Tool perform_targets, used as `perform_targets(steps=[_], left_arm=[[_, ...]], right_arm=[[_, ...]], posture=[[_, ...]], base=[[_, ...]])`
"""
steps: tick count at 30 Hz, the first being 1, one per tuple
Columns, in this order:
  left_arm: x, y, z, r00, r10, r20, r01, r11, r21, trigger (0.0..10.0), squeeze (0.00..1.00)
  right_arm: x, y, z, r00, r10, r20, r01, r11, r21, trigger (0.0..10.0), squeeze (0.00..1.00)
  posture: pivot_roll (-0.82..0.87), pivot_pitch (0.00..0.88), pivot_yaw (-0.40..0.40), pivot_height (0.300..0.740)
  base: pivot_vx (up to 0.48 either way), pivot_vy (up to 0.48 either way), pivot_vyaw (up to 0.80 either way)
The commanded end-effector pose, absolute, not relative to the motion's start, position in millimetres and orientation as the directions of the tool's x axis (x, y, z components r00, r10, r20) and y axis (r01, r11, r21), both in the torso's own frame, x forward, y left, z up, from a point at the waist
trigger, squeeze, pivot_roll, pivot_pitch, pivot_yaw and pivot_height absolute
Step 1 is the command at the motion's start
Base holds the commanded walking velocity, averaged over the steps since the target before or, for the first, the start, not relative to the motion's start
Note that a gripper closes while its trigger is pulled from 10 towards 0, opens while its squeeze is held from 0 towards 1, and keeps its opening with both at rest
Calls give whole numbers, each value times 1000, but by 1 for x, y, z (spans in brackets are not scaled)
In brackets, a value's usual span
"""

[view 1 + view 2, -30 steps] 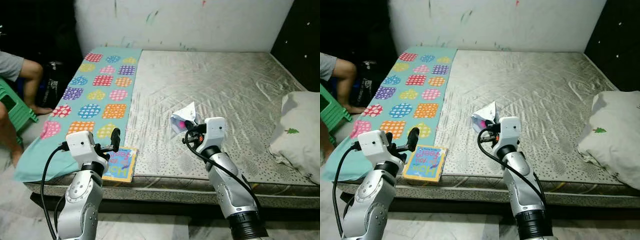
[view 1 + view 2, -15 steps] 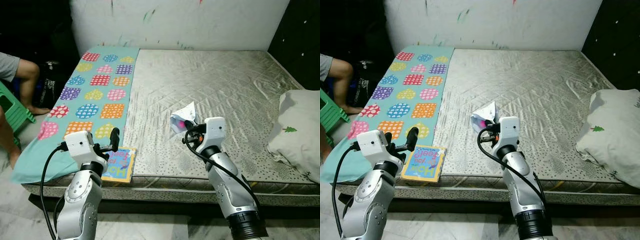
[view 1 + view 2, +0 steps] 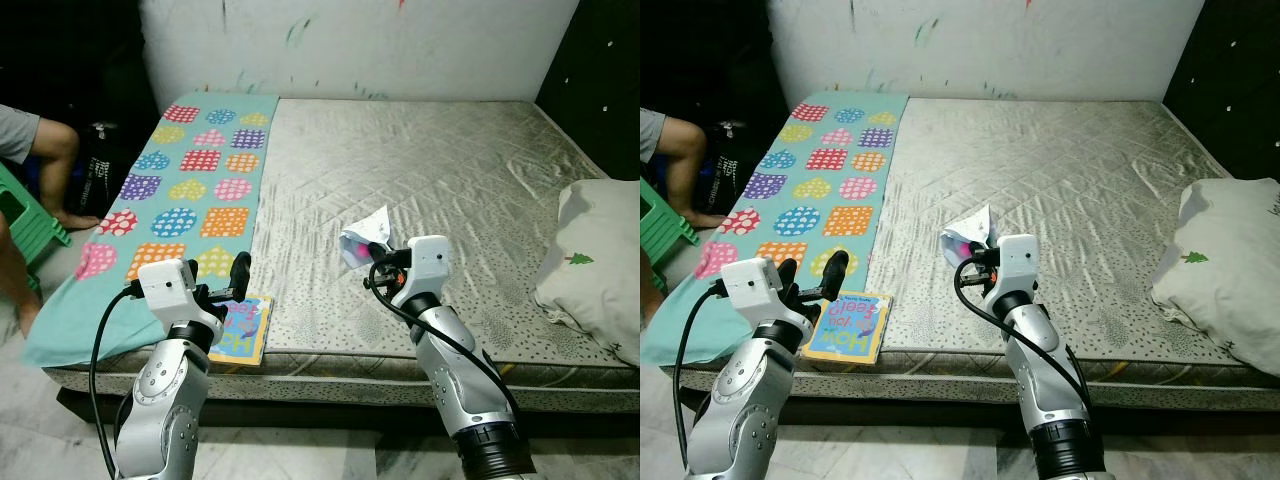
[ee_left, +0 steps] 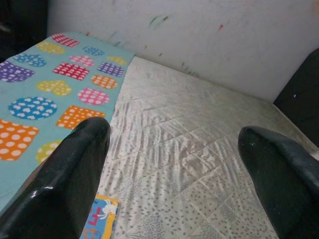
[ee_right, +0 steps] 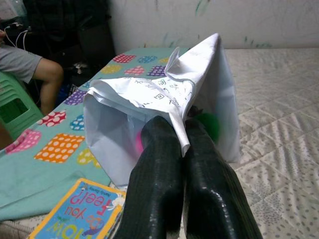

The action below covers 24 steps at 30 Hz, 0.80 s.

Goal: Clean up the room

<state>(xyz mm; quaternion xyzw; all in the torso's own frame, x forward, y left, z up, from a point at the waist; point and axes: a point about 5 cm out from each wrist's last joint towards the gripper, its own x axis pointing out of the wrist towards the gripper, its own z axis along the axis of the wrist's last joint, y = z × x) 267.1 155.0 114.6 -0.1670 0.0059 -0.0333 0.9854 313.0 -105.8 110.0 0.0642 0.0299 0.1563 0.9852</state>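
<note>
A crumpled white bag (image 3: pixel 366 235) with something pink and something green inside is lifted well above the grey mattress (image 3: pixel 440 160). My right gripper (image 5: pixel 182 135) is shut on the bag's (image 5: pixel 149 99) rim. A colourful children's book (image 3: pixel 240 328) lies at the bed's front edge, beside a teal blanket (image 3: pixel 190 190) with bright patches. My left gripper (image 3: pixel 226 283) hovers open just above and left of the book (image 4: pixel 102 219), with nothing between its fingers (image 4: pixel 75 169).
A white pillow (image 3: pixel 595 260) lies at the bed's right side. At the left a person (image 3: pixel 30 140) sits on a green stool (image 3: pixel 25 215) close to the bed. A scribbled white wall (image 3: pixel 360 45) runs behind the bed.
My left gripper has shifted a little to the right, closer over the book. The right gripper still holds the bag in the same place.
</note>
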Motion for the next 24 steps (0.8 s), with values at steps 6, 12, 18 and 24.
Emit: perform_targets(steps=[6,12,18,24], left_arm=[[267,155,122,996,-83,35,90,941,-327,10000,0],[267,154,122,995,-94,37,101,940,-327,10000,0],[268,154,122,995,-97,38,104,939,-327,10000,0],[268,155,122,995,-93,34,99,940,-325,10000,0]], right_arm=[[316,-106,113,950,311,-27,-305,943,131,10000,0],[316,-108,113,953,302,-29,-296,946,132,10000,0],[316,-108,113,954,299,-29,-293,947,131,10000,0],[317,-109,113,954,299,-29,-293,947,130,10000,0]], posture=[[-97,0,8,740],[-98,0,11,740],[-99,0,11,740],[-99,0,12,740]], base=[[267,0,0],[274,0,0],[290,0,0],[286,0,0]])
